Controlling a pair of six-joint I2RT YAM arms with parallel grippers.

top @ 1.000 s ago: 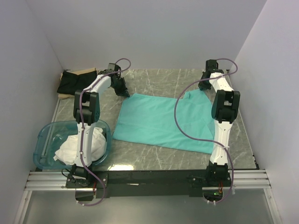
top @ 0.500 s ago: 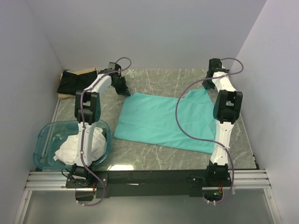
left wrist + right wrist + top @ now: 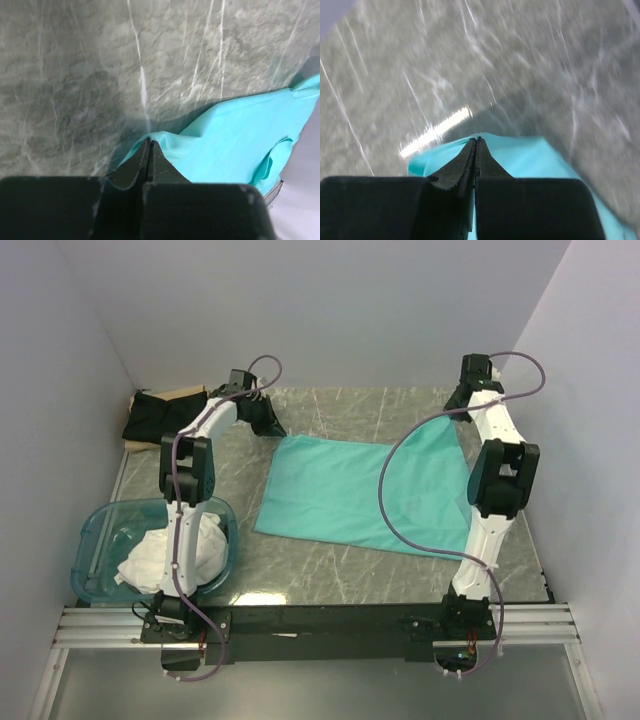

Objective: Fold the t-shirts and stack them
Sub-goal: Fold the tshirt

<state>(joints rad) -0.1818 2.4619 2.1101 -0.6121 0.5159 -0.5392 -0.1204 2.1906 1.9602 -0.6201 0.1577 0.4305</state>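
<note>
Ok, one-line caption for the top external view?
Left hand and right hand each pinch a far corner of the mint-teal t-shirt; white shirts fill the blue tub.

We look down from above and behind the arm bases over the whole grey marbled tabletop (image 3: 330, 570). Our wrist cameras hang close over the far corners of the mint-teal cloth t-shirt (image 3: 350, 495), facing down. All three views share it.
</note>
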